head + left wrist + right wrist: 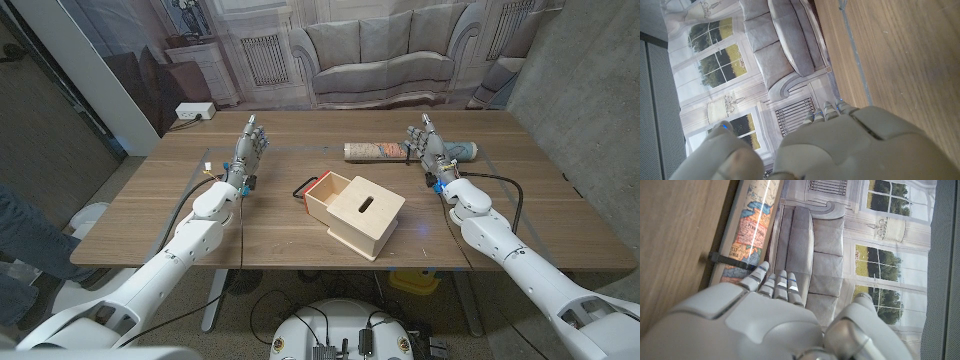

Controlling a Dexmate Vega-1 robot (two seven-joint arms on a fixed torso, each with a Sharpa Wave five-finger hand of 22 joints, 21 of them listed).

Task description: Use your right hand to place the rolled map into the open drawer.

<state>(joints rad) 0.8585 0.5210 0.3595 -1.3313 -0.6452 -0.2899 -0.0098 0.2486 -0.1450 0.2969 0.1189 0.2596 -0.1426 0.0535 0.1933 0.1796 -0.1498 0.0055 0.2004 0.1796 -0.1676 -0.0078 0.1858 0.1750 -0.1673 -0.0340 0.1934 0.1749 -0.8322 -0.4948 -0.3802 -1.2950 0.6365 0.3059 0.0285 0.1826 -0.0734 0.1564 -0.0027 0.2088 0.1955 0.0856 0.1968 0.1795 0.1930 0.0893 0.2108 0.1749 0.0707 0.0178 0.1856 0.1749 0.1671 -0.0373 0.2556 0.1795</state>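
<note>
Rolled map (410, 151) lies on the table just beyond the right hand's (428, 146) empty, loosely spread fingers (775, 285).

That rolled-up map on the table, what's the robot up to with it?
Nothing is being held at this moment. The rolled map lies on the far side of the wooden table, and the robot's right hand is held level above the table just in front of it, fingers pointing forward and empty. The left hand is raised the same way on the other side, also empty. Between them sits a small wooden box with its drawer pulled open, so the map has not yet gone in.
</note>
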